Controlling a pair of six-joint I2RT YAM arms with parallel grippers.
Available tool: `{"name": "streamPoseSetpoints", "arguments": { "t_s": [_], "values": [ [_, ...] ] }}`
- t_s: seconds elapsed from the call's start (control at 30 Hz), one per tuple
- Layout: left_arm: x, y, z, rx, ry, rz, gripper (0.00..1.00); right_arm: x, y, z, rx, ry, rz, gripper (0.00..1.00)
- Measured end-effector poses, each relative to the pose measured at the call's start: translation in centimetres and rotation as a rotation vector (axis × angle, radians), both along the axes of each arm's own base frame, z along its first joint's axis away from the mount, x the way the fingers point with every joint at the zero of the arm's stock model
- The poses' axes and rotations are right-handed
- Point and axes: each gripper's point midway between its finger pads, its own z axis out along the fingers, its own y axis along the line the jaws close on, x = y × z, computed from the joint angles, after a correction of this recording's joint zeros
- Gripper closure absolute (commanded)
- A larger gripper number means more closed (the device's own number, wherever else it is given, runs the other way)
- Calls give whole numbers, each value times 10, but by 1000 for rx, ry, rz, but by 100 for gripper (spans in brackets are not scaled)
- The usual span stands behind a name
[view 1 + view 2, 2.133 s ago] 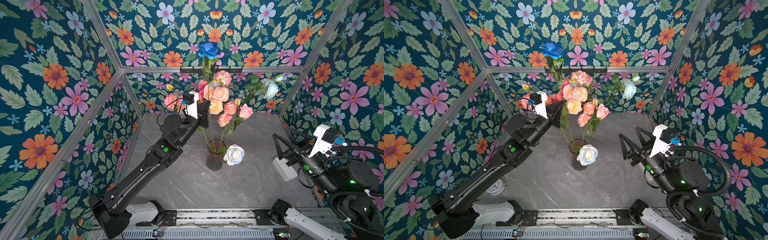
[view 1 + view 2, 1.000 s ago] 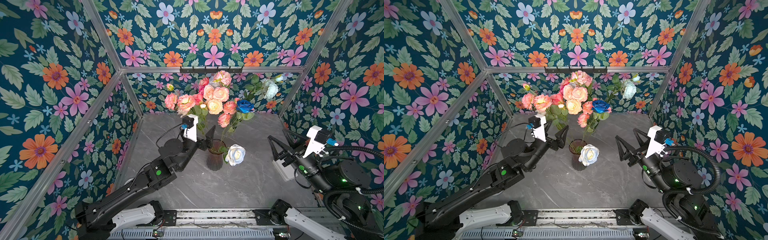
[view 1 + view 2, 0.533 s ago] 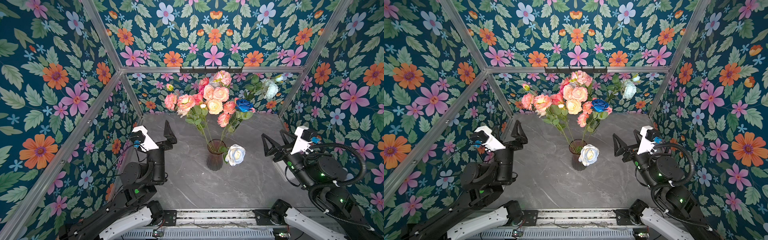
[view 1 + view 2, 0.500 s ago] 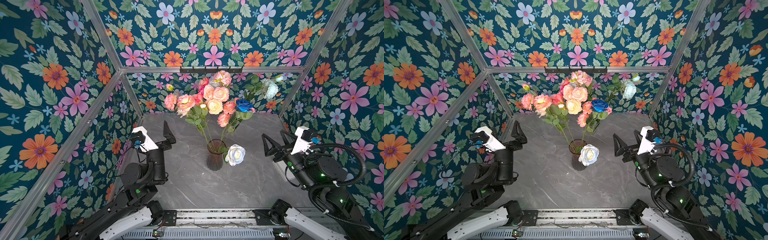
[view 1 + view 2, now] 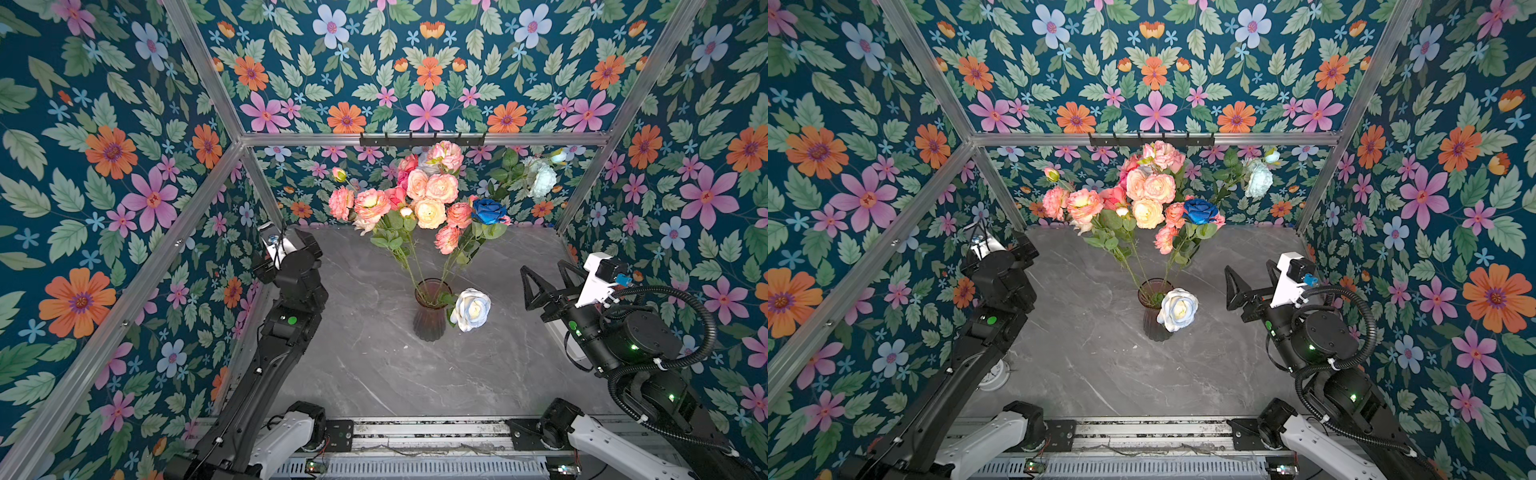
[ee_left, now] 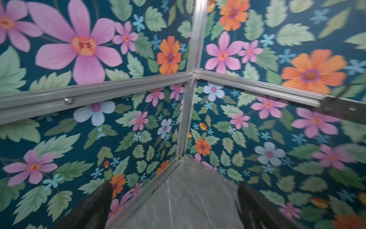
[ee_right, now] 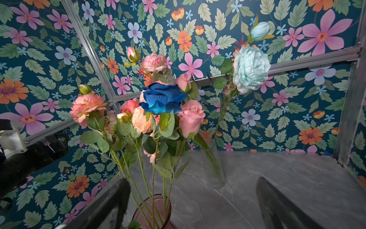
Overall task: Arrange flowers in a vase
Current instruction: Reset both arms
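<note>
The flowers (image 5: pixel 428 195) are standing in the reddish vase (image 5: pixel 430 322) at the middle of the table (image 5: pixel 374 374), stems fanning so the blooms are spreading. A white rose (image 5: pixel 471 309) is drooping over its right rim. The left jaws and right jaws are gaping empty at the sides, apparently giving the bouquet room.

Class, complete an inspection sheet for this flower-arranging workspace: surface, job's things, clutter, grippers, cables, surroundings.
Surface: grey marble-look tabletop.
Job's things: pink, peach and blue artificial flowers in reddish ribbed glass vase; white rose droops at its rim; pale blue peony in clear glass vase behind.
Clutter: small white round object by left arm.
Grippers: left gripper open, empty; right gripper open, empty, facing flowers.
Cables: black corrugated hose on right arm.
Surroundings: floral wallpaper walls, aluminium frame.
</note>
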Motion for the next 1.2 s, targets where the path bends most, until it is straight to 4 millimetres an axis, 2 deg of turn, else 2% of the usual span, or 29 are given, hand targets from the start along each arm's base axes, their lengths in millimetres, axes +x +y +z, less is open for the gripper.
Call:
{"name": "streamPoseSetpoints", "arguments": {
  "t_s": [0.1, 0.2, 0.27, 0.37, 0.5, 0.6, 0.7, 0.8, 0.87, 0.93, 1.0, 1.07, 1.13, 1.2],
  "values": [
    [27, 38, -40, -23, 84, 51, 1, -2, -2, -5, -4, 2, 0, 1],
    [50, 58, -101, -39, 225, 58, 1, -3, -3, -6, -12, -5, 0, 1],
    [58, 53, -151, -42, 320, 10, 1, -2, -1, -5, -32, -7, 1, 1],
    [49, 47, -215, -37, 429, -34, 1, 6, 6, -6, -70, 3, -1, 1],
    [42, 36, -254, -21, 454, -92, 1, 20, 12, -19, -143, 29, -32, 1],
    [39, 26, -276, 0, 460, -139, 1, 30, 15, -30, -195, 47, -57, 1],
    [31, 24, -293, -3, 442, -152, 1, 37, 18, -31, -219, 47, -75, 1],
    [40, 10, -292, 25, 396, -198, 1, 45, 18, -28, -235, 41, -100, 1],
    [48, -3, -287, 45, 366, -262, 1, 54, 8, -25, -239, 41, -145, 1],
    [49, -3, -279, 48, 327, -267, 1, 70, -12, -26, -235, 54, -216, 1],
    [48, -4, -277, 48, 299, -283, 0, 89, -42, -33, -205, 92, -299, 1],
    [42, -10, -284, 57, 282, -326, 0, 107, -84, -48, -137, 149, -403, 1],
    [35, -12, -296, 56, 322, -339, 0, 120, -116, -73, -85, 208, -475, 1],
    [41, -11, -283, 63, 274, -336, 0, 130, -139, -94, -67, 245, -519, 1]
  ]
}}
